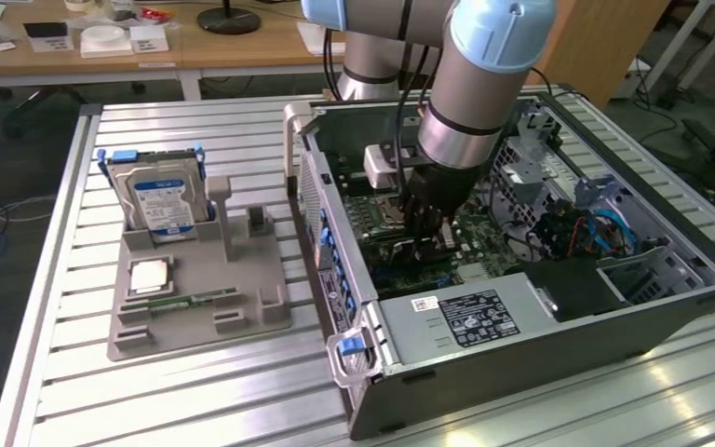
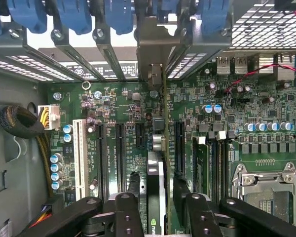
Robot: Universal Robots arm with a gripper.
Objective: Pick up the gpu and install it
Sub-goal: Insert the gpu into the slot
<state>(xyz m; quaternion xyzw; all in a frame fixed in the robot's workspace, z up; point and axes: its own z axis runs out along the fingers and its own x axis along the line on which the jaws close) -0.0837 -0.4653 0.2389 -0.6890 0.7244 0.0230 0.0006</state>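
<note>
The gpu (image 2: 155, 170) stands edge-on in a motherboard slot inside the open computer case (image 1: 519, 326), its pale metal end up against the case's rear slot brackets. My gripper (image 2: 156, 183) straddles the card. Its black fingertips (image 2: 133, 180) sit on either side of it, with a thin gap showing between each tip and the card, so the jaws are open. In the exterior view the arm reaches straight down into the case, with the gripper (image 1: 426, 240) low over the green motherboard (image 1: 457, 251).
A grey parts holder (image 1: 196, 307) on the slatted table at the exterior view's left carries a hard drive (image 1: 159, 200), a processor chip (image 1: 146, 275) and a memory stick (image 1: 183, 302). Blue slot latches (image 2: 71, 15), a cable bundle (image 2: 19, 123) and the processor socket (image 2: 266, 192) surround the card.
</note>
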